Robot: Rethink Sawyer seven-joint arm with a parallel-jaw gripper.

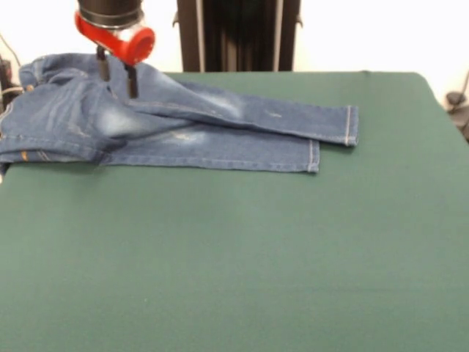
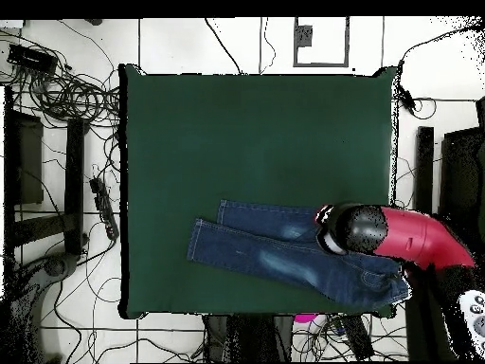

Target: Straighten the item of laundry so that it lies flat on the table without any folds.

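The small blue denim jeans [image 1: 220, 128] lie at the far left of the dark green table [image 1: 293, 257]. The waist is at the table's left edge and the legs point right, the far leg partly overlapping the near one. The seat area is rumpled with folds. My gripper [image 1: 117, 79] hangs from the red wrist over the seat of the jeans, its two black fingers [image 1: 132, 82] apart with nothing between them. The tips do not touch the cloth. In the overhead view the jeans [image 2: 256, 248] lie near the table's [image 2: 246, 133] bottom right, and the red arm [image 2: 417, 237] covers the waist and hides the gripper.
The black pedestal [image 1: 238, 33] stands behind the table's far edge. The waist of the jeans reaches the table's corner [image 2: 393, 303]. Cables and equipment [image 2: 66, 95] lie on the tiled floor beside the table.
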